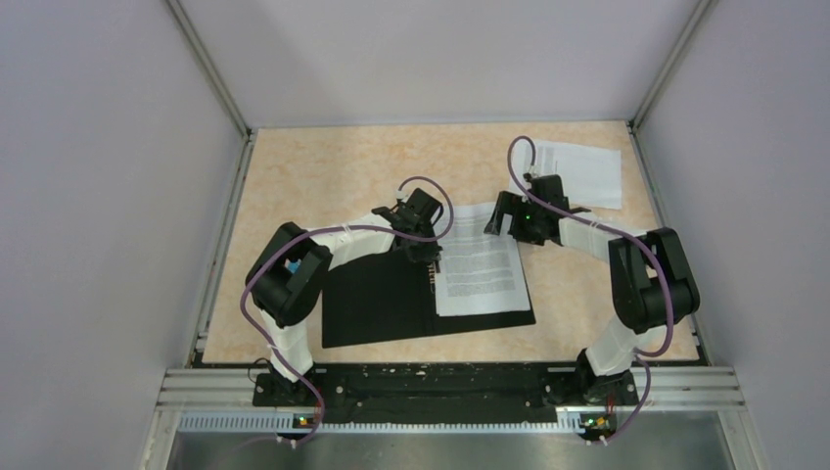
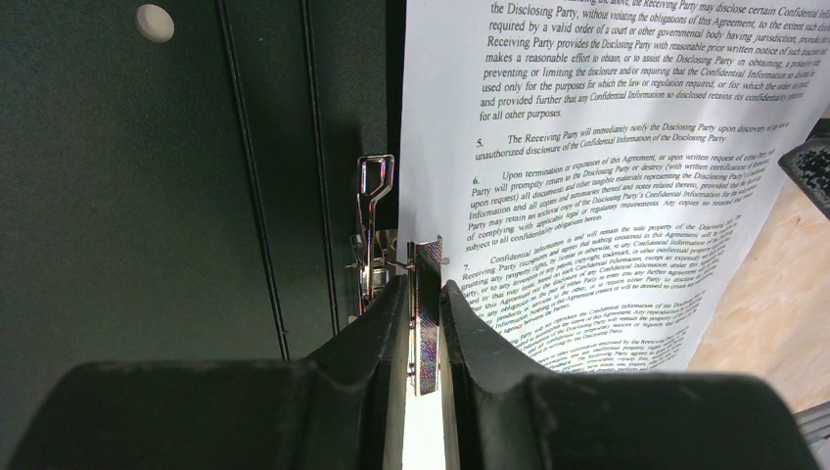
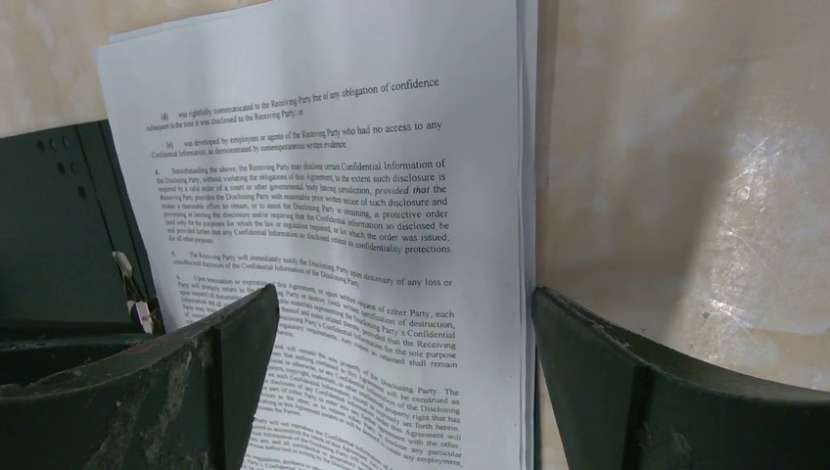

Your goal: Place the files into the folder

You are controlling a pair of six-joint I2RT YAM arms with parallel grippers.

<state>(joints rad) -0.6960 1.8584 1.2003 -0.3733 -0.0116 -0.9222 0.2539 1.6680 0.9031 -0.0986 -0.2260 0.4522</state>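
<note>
The folder lies open on the table, black inside up. A stack of files rests on its right half, the left edge at the spine. My left gripper is at the spine, shut on the upright flat lever of the metal spine clip. In the left wrist view the files lie just right of the clip. My right gripper hovers over the far end of the files, open wide, with nothing between its fingers. The clip shows at the left in the right wrist view.
Another printed sheet lies apart at the back right corner of the tan tabletop. White walls close the table on the left, back and right. The arm bases stand at the near edge.
</note>
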